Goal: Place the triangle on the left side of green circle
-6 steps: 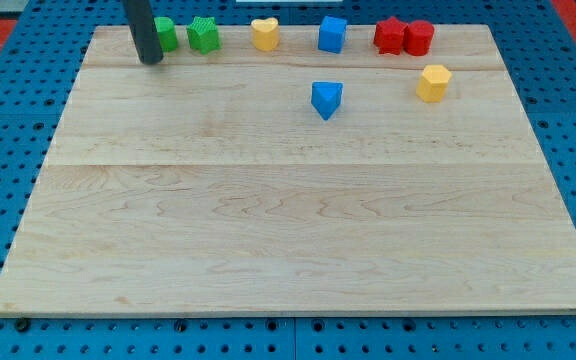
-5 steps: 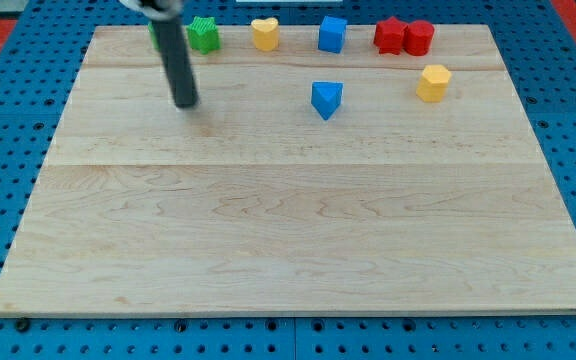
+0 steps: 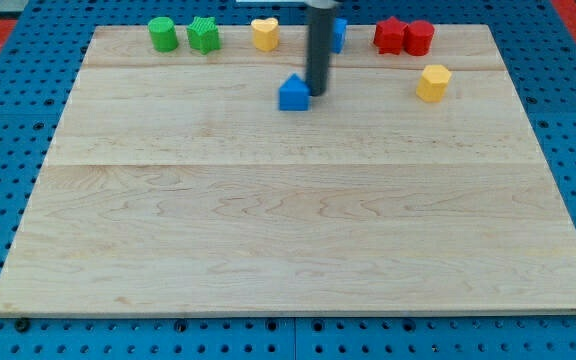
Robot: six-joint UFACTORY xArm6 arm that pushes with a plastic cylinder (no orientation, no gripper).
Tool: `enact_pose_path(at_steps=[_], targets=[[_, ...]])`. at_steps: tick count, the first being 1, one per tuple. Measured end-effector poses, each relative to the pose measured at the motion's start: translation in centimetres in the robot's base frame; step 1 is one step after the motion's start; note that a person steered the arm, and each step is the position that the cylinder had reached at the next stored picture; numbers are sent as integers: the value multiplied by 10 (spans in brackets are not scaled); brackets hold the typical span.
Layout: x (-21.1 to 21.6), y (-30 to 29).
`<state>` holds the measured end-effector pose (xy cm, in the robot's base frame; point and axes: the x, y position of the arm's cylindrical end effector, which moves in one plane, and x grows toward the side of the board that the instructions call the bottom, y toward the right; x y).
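- Pressing against the small blue triangular block (image 3: 293, 93) from its right side, my tip (image 3: 317, 94) is the bare end of a straight dark rod; as a tool it has nothing to open and holds nothing, only touches.
- The triangle sits near the far edge of the pale wooden tabletop (image 3: 288, 230), about midway along it.
- The round green cylinder block (image 3: 162, 33) stands well apart, by the far-left corner, beside a green star-shaped block (image 3: 204, 34).
- Judged from this, the push is underway; most of the leftward travel remains.

Green star (image 3: 203, 35), yellow heart (image 3: 264, 34), two red blocks (image 3: 403, 37), yellow block (image 3: 433, 82)
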<state>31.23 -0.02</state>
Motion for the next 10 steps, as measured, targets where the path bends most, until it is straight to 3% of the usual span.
enact_pose_path(at_steps=[2, 4, 6, 7, 9, 10], targets=[[38, -40], [25, -166], [87, -107], [96, -121], [64, -215], [29, -223]])
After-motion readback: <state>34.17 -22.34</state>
